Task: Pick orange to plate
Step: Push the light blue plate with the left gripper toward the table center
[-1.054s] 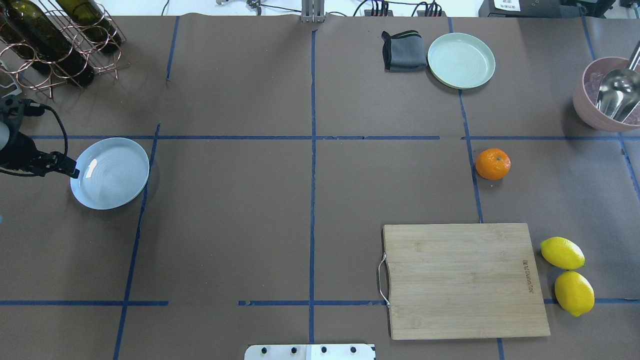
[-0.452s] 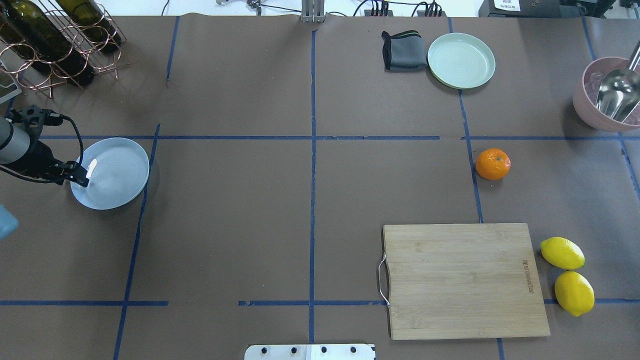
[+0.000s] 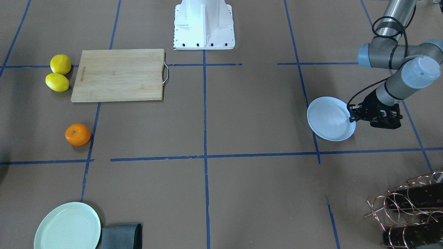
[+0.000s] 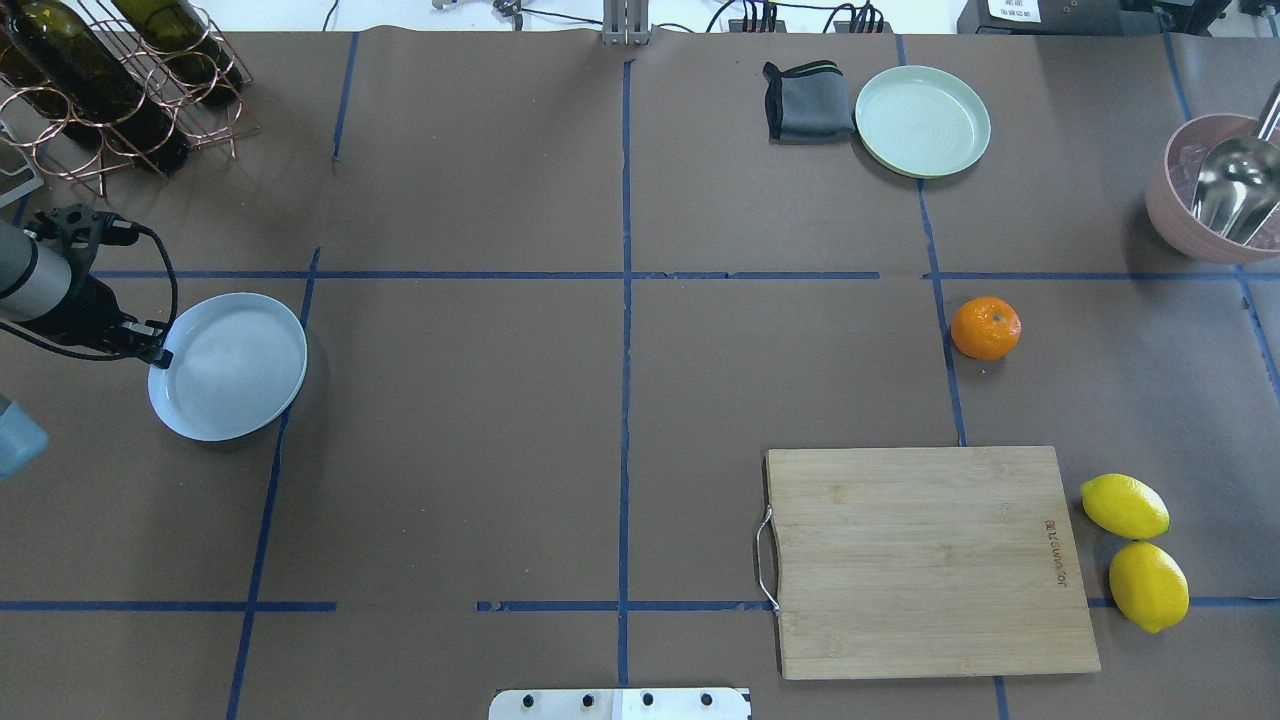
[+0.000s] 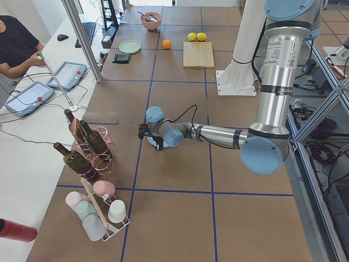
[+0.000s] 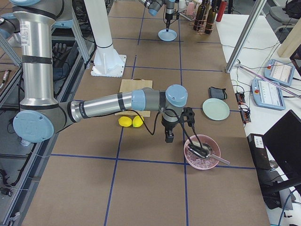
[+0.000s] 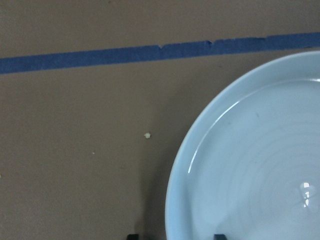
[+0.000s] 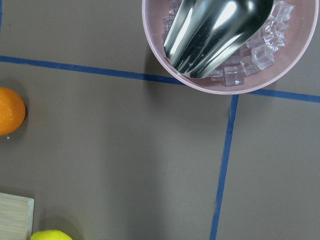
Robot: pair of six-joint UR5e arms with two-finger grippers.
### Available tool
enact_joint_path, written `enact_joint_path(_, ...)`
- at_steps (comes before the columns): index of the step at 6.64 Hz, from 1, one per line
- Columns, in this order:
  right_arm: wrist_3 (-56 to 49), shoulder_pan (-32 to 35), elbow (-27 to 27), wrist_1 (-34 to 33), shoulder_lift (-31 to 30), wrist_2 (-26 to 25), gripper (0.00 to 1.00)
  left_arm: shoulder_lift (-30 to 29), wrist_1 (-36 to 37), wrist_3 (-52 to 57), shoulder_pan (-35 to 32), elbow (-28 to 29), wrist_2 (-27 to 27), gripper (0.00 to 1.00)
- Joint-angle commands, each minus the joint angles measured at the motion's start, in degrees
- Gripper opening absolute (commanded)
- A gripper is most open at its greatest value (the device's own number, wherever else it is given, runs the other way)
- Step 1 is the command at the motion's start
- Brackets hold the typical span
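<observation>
The orange (image 4: pixel 986 327) sits alone on the brown table right of centre; it also shows in the front view (image 3: pixel 78 134) and at the left edge of the right wrist view (image 8: pixel 7 111). The pale bluish plate (image 4: pixel 235 370) is far off at the table's left side. My left gripper (image 4: pixel 160 352) is shut on the plate's left rim (image 3: pixel 349 116). In the left wrist view, one fingertip is outside the rim and one inside (image 7: pixel 220 236). My right gripper (image 6: pixel 168 137) hangs above the table between the orange and the pink bowl; it is open.
A wooden cutting board (image 4: pixel 925 560) lies at the near right with two lemons (image 4: pixel 1125 505) beside it. A mint-green plate (image 4: pixel 922 120) and grey cloth (image 4: pixel 805 100) are at the back. A pink bowl (image 4: pixel 1215 190) holds ice and a scoop. A wine rack (image 4: pixel 110 80) stands back left.
My left gripper moved in over the plate's left rim and took hold. The plate has shifted a little toward the robot and rightward. The orange has not moved.
</observation>
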Motion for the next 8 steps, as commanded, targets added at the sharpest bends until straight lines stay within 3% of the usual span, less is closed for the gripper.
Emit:
enact_joint_path(1,0.0,0.0,0.1,0.0,0.0,0.0,1.0,-4.1,0.4,-1.0,-0.1,-2.6,-8.2,0.0)
enact_joint_path(2,0.2,-0.1,0.1,0.0,0.0,0.1,1.0,-8.5,0.4,-6.7,0.1,-3.0,-11.9,0.0)
enact_joint_path(3,0.6,-0.1,0.4,0.1,0.1,0.1,1.0,-14.7,0.3,-15.3,0.7,-2.6,-11.9,0.0)
enact_joint_path(4,0.8,-1.5,0.9,2.4,0.1,0.1,1.0,-18.5,0.2,-21.4,5.5,-2.8,-11.7,0.0)
enact_joint_path(6,1.0,-3.2,0.8,4.1,0.0,0.3,1.0,-28.0,-0.1,-29.9,18.0,0.5,3.1,0.0)
enact_joint_path(8,0.7,-4.4,1.2,4.1,0.0,0.3,1.0,-29.7,0.0,-31.0,20.9,3.4,7.4,0.0)
